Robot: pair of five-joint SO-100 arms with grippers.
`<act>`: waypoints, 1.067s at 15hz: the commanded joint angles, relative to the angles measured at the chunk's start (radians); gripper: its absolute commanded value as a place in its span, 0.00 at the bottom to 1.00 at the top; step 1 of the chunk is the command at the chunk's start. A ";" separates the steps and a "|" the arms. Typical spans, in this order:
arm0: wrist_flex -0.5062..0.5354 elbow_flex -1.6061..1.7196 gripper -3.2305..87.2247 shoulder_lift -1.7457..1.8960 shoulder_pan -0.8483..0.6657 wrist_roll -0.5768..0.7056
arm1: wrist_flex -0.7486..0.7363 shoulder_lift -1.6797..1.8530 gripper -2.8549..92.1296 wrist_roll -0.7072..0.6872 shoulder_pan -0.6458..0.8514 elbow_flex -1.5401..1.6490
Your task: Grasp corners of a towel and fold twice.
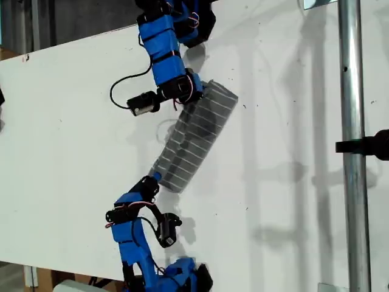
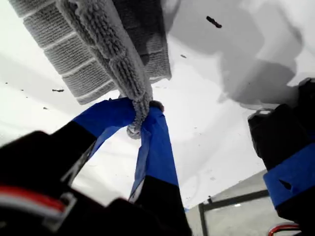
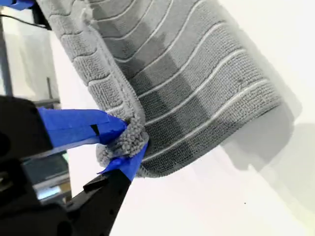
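Note:
The towel (image 1: 197, 137) is a grey cloth with thin white stripes, doubled into a long strip that slants across the white table (image 1: 67, 158). My first gripper (image 1: 192, 97) (image 2: 142, 115), on the arm at the exterior view's top, is shut on a corner (image 2: 134, 129) at the strip's upper end, with the towel (image 2: 74, 54) spreading beyond it. My second gripper (image 1: 155, 177) (image 3: 125, 140), on the arm at the exterior view's bottom, is shut on a corner (image 3: 130, 133) at the lower end. The towel (image 3: 197, 83) shows a rounded fold along its other long side.
A metal pole (image 1: 352, 121) with a black clamp (image 1: 372, 145) stands at the exterior view's right. A black cable (image 1: 124, 82) loops beside the first arm. The second arm (image 2: 290, 157) shows in the first wrist view, near the table's edge (image 2: 231, 199).

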 commanded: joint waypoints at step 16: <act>0.202 -0.150 0.00 -0.219 0.011 -0.075 | -0.449 -0.120 0.03 0.003 -0.071 0.118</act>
